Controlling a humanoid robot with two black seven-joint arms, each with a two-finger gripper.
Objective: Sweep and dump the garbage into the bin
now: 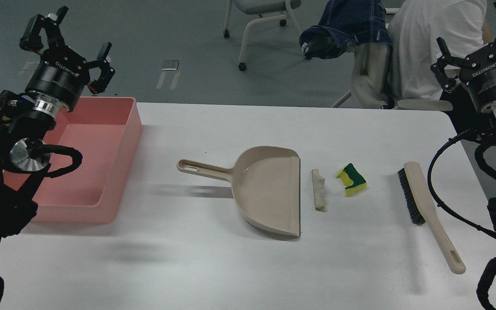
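Note:
The garbage lies on the white table: a thin bread slice (318, 189) just right of the dustpan's mouth, and a yellow sponge with a green layer (351, 179) right of it. The pink bin (123, 142) stands at the table's left end. A beige dustpan (265, 189) lies mid-table, handle to the left. A beige brush with black bristles (424, 209) lies at the right. My left gripper (73, 38) is open and empty, raised above the bin's far left corner. My right gripper (474, 36) is open and empty, raised beyond the table's far right corner.
A person in a white shirt sits on a chair (424, 51) behind the table's far right edge, close to my right gripper. Another chair (256, 17) stands on the grey floor farther back. The table's right edge runs near the brush.

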